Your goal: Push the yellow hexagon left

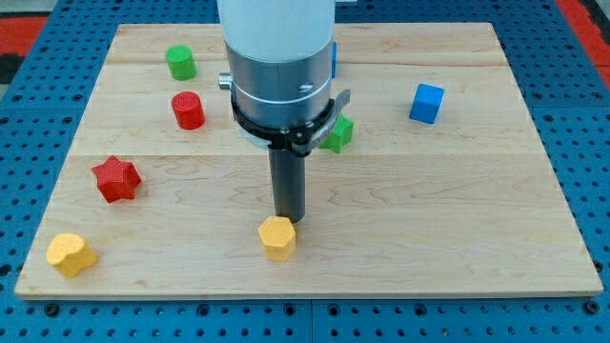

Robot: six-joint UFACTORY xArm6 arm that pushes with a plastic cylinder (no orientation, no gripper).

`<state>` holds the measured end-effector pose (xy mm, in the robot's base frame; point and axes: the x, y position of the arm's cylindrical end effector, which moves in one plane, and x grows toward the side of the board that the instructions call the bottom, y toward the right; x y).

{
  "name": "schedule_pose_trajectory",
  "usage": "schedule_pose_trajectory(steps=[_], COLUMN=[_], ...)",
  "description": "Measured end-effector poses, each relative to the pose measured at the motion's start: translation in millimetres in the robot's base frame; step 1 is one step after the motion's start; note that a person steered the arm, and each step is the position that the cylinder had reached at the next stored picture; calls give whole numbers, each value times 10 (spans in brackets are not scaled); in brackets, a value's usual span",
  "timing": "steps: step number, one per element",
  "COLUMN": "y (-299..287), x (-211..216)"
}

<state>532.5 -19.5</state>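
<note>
Camera view: yellow hexagon (276, 237) sitting near the middle of the wooden counter (457, 219), toward the near edge, flat and upright. Tool here just a straight dark rod with no jaws to open or close, holding nothing; my tip (289, 221) planted right at the hexagon's far edge, slightly to its right, touching or a hair apart — hard to tell which.

Other pieces well apart from it: a second yellow block (71, 253) at the near-left corner, shape unclear; red star (116, 178) on the left; red cylinder (188, 110) and green cylinder (180, 63) farther back on the left; a green block (337, 132) half hidden behind the arm; blue cube (426, 103) far right; a sliver of another blue block (335, 59) behind the arm.

Step in hand, as a judgement: approach and alignment, push apparently not yet committed. Tip more behind than beside the hexagon, so a leftward sweep from here likely to graze it or nudge it nearward. Next move calling for a shift to the hexagon's right face, then a straight slide left. Path leftward open until the near-left yellow block.
</note>
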Motion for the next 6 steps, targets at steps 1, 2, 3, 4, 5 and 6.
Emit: schedule_pose_trajectory(steps=[1,2,3,4,5,6], y=[-36,-30,361,455,420,203], x=[110,133,145,373,497,440])
